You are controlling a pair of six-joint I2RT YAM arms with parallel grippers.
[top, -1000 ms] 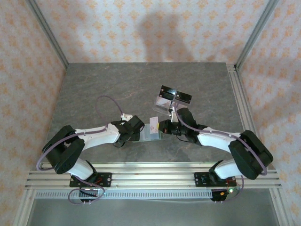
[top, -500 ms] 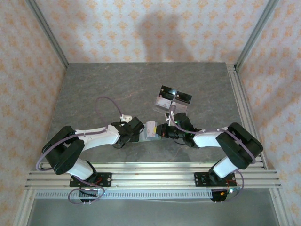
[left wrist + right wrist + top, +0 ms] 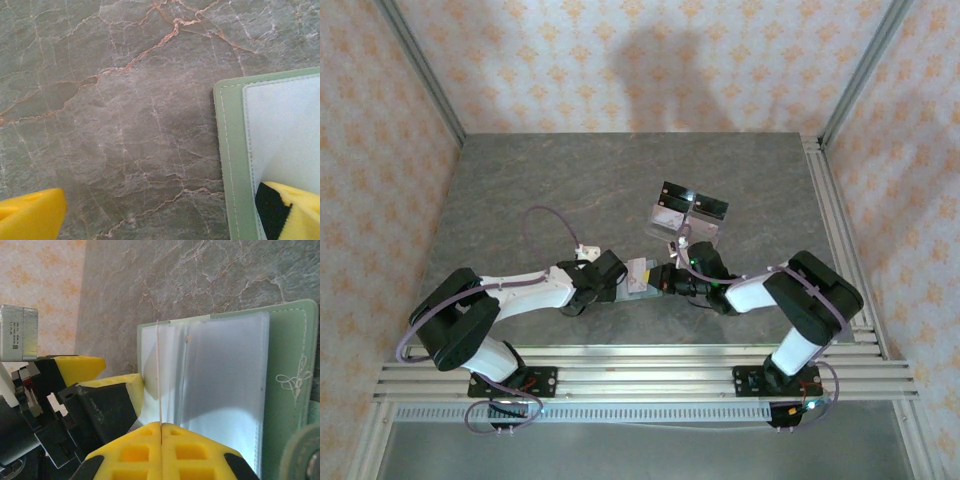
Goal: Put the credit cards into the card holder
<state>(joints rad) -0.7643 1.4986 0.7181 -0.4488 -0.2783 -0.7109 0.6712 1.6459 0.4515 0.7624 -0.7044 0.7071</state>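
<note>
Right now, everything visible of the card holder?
The card holder is a sage-green, leather-like wallet with pale stitching, lying open on the marble-look table. Clear sleeves show inside; a stitched insect motif marks one flap. One finger of the open left gripper rests on its pale inner page. The shut right gripper holds a card edge-on over the sleeves.

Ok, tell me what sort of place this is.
Probably a robot test cell, not a home: a stone-look tabletop, aluminium rails along its near edge, and wallpaper-printed panels boxing it in.
</note>
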